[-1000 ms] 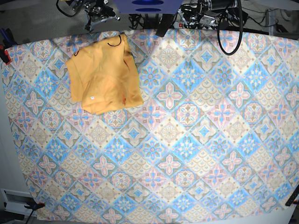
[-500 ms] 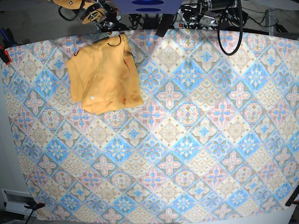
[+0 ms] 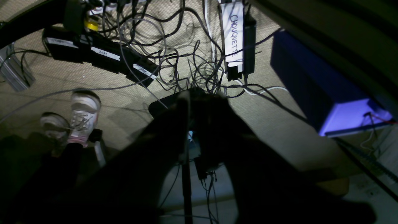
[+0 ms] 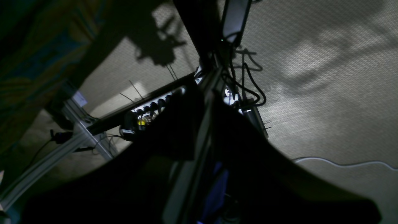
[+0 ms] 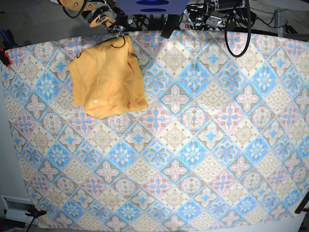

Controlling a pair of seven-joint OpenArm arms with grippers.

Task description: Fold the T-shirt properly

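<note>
The T-shirt (image 5: 107, 77) lies folded into a rough mustard rectangle at the far left of the patterned tablecloth (image 5: 193, 145), with a small white tag showing near its front edge. No gripper touches it. Both arms are drawn back behind the table's far edge: the right arm (image 5: 99, 14) just beyond the shirt, the left arm (image 5: 212, 8) further right. In the left wrist view, my left gripper (image 3: 194, 99) is a dark silhouette over the floor, its jaws together and holding nothing. My right gripper (image 4: 209, 93) looks the same, shut and empty.
A thick black cable (image 5: 239, 38) loops over the far table edge. Under the table lie tangled cables (image 3: 174, 62), a power strip (image 3: 99, 57), a blue box (image 3: 314, 93) and a person's white shoes (image 3: 82, 115). A clamp (image 5: 5, 58) grips the cloth's left edge.
The right arm has shifted behind the far table edge, its tan parts coming into view and moving right. The T-shirt and the left arm have stayed put.
</note>
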